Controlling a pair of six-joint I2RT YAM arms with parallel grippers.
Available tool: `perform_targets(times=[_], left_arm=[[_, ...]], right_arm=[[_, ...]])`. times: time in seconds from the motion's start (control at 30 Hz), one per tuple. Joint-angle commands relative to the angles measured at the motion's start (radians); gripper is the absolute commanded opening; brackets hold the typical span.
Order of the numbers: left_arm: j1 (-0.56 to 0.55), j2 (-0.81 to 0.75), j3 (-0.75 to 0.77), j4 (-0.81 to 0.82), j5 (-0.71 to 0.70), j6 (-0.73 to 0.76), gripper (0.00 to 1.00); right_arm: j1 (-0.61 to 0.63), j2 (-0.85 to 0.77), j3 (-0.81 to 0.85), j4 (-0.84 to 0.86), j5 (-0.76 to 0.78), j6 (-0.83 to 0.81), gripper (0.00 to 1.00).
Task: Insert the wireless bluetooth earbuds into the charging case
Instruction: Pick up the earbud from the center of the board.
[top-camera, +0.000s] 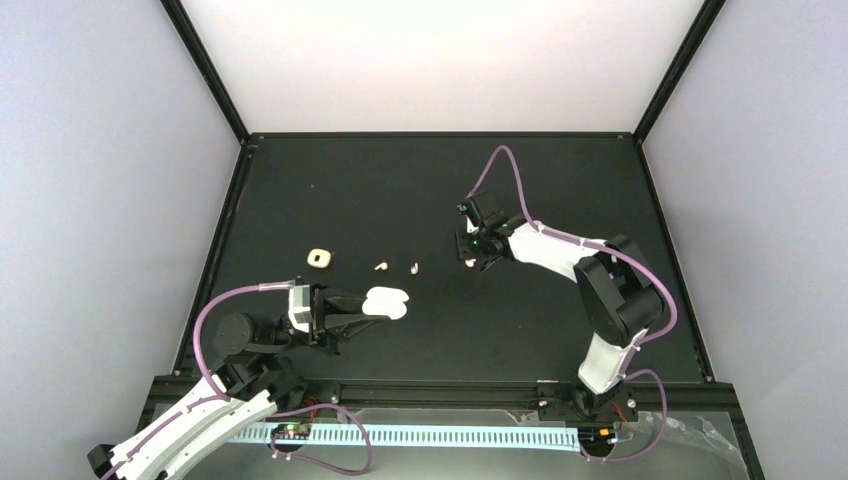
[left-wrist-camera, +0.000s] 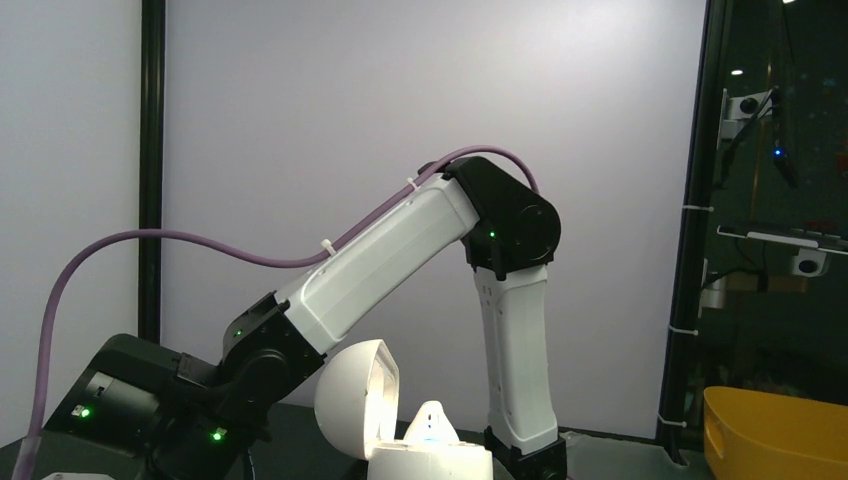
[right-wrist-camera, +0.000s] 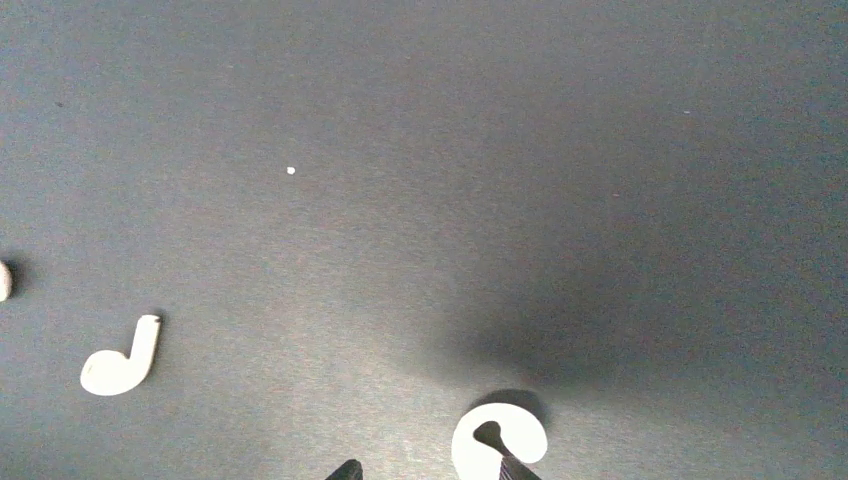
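For loading, open white plastic case is clamped in left gripper — right gripper is stationed, fingers apart, over two-o'clock white earbud.

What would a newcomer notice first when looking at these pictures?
First, the open white charging case clamped in the left hand, at the front left of the black table. Then the right hand, open, low over one white earbud mid-table, and two more earbuds lying between the hands.
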Motion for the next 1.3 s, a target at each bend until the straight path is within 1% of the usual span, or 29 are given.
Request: perform_targets(times=[0.0,0.6,0.77,1.03,1.27], left_arm=[[-0.003,-0.018,0.003,0.013,-0.013,-0.004,0.02],[-0.003,-0.033,0.003,-0.006,-0.020,0.003,0.02],[-0.003,-0.033,0.001,-0.006,-0.023,0.002,0.02],[-0.003,-0.030,0.003,-0.004,-0.022,0.002,0.01],[-0.003,-0.028,0.004,-0.004,-0.022,0.002,0.02]], right_arm=[[0.015,0.015,0.041,0.010,-0.032,0.025,0.35],[0.015,0.083,0.048,-0.009,0.044,0.038,0.34],[0.013,0.076,0.029,-0.014,0.058,0.036,0.33],[0.013,0.062,0.010,-0.027,0.099,0.035,0.26],[0.013,0.044,-0.004,-0.038,0.130,0.033,0.25]])
